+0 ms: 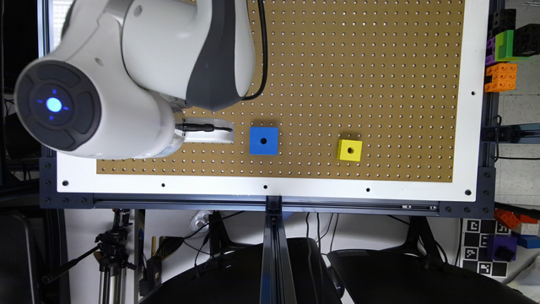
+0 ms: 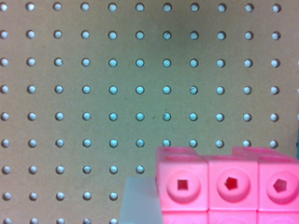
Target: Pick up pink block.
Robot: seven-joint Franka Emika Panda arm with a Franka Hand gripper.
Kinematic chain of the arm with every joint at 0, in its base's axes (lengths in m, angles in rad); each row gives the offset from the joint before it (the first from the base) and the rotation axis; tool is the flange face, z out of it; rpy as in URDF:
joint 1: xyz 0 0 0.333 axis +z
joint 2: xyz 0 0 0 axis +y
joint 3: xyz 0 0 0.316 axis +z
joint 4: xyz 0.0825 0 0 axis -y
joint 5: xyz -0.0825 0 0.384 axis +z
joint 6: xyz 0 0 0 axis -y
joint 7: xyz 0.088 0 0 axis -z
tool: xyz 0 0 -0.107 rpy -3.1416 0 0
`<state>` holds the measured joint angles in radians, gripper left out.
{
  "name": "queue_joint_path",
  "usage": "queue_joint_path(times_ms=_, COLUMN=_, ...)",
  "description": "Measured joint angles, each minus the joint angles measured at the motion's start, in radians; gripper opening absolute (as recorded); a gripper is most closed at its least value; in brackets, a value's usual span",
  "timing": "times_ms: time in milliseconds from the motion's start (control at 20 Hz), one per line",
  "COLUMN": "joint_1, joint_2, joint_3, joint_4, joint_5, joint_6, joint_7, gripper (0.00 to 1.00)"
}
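The pink block [image 2: 229, 186] is close under the wrist camera at the pegboard bench [image 1: 337, 63], left of the blue cube [image 1: 263, 141] in the exterior view; jaws' width untellable, so check whether they already grip it before closing or lifting.

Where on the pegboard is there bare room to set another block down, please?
The pegboard is bare above the blue cube and yellow cube, and between the two. Bare too from the yellow cube to the pegboard's right edge. Untellable: whether the exterior view's left, under the gripper, is bare, as the wrist view shows the pink block there but not whether the jaws hold it.
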<state>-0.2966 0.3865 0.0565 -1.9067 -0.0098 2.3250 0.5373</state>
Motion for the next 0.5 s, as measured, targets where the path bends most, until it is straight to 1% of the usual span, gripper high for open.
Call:
queue_joint_path(times_ms=300, joint_1=0.000, joint_2=-0.003, joint_3=0.000, joint_4=0.000, joint_5=0.0000, joint_6=0.000, joint_7=0.000, gripper=0.00)
queue_joint_path(times_ms=500, joint_1=0.000, joint_2=-0.023, joint_3=0.000, joint_4=0.000, joint_5=0.0000, joint_6=-0.016, joint_7=0.000, gripper=0.00)
